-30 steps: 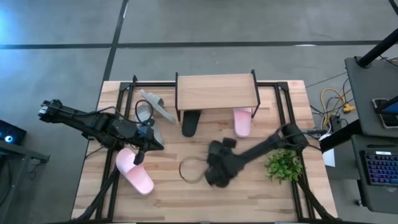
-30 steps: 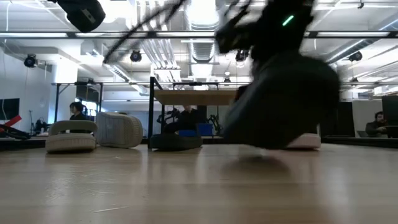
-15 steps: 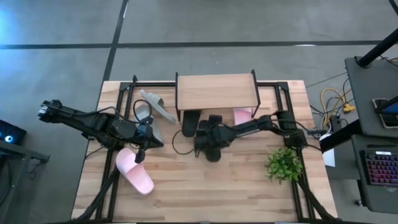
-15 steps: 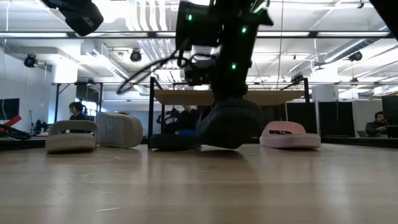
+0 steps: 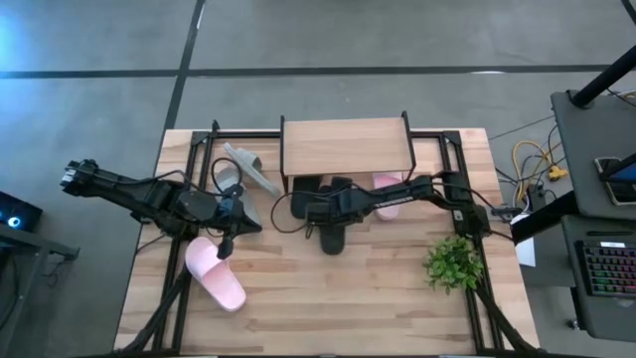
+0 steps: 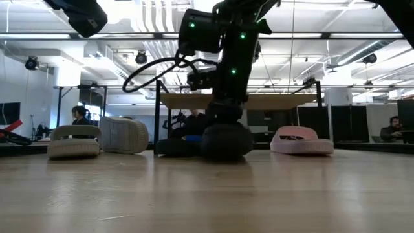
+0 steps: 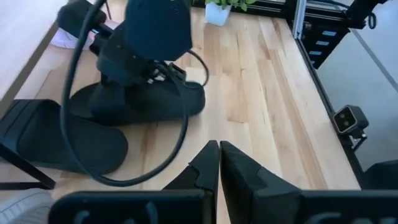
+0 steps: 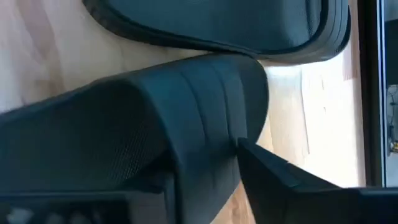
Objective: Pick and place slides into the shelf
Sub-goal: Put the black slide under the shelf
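Observation:
The shelf (image 5: 346,144) stands at the table's far middle. One black slide (image 5: 302,195) and a pink slide (image 5: 390,187) lie half under it. A second black slide (image 5: 333,231) lies flat on the table just in front. My right gripper (image 5: 316,207) is low over its strap and open, one finger (image 8: 280,174) beside the strap's edge. My left gripper (image 7: 219,155) is shut and empty, above the table left of the shelf. Two grey slides (image 5: 243,167) lie at the shelf's left. Another pink slide (image 5: 216,271) lies near left. My right gripper stands at the strap (image 8: 186,124) of the second black slide, coming down from above. The slide's sole rests flat on the table (image 6: 226,141). Whether a finger still touches the strap I cannot tell.
A small green plant (image 5: 454,264) stands at the near right. A black cable loops over the table (image 7: 180,137) beside the black slides. Bare wood lies along the near edge (image 5: 338,318). People sit far off in the room behind.
My right gripper has carried the second black slide from the near middle toward the far edge and left, up to the shelf, and gone down. The slide, lifted and tilted before, now lies flat on the table beside the other black slide.

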Robot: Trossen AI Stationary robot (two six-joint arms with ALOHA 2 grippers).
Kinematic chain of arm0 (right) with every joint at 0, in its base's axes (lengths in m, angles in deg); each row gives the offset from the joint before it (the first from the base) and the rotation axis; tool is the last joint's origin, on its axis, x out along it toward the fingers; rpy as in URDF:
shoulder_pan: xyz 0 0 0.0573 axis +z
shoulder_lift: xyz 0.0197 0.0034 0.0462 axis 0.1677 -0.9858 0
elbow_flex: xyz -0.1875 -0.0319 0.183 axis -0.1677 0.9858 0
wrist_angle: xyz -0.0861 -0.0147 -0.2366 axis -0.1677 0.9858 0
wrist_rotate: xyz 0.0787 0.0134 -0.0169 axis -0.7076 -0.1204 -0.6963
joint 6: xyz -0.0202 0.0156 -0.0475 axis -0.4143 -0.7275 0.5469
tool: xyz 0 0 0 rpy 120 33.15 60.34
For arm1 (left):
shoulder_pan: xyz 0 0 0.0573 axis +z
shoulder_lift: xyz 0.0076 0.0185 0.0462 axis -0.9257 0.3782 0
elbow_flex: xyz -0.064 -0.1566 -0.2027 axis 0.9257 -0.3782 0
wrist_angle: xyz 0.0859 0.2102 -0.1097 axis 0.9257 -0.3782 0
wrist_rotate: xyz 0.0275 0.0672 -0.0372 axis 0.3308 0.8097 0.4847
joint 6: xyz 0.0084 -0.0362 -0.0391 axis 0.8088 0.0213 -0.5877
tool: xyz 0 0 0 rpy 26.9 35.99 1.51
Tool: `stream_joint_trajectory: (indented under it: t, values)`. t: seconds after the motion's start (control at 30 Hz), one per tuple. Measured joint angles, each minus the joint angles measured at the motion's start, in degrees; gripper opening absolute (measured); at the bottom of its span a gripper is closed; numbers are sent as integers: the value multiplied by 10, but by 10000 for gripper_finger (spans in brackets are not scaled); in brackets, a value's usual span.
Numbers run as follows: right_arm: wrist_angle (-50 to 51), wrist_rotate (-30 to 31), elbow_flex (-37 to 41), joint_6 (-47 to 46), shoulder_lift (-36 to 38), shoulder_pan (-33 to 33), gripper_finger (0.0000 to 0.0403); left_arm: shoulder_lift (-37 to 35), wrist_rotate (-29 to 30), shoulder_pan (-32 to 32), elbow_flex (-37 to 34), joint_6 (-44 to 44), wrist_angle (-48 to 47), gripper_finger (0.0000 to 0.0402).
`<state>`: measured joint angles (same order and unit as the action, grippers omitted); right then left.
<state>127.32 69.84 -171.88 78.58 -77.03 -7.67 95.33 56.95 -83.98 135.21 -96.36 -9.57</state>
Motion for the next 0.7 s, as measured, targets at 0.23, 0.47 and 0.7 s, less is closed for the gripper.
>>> stream_joint_trajectory:
  t: [0.23, 0.47, 0.7]
  values:
    - [43, 0, -29, -10, 4, 23, 178, 2, 3, 0, 0, -12, 0, 0]
    - [182, -52, -96, -80, 7, 54, 183, 1, 4, 0, 0, -29, 1, 0]
    - [108, -321, -87, -170, 14, 99, 150, 2, 4, 0, -1, -29, 0, 0]
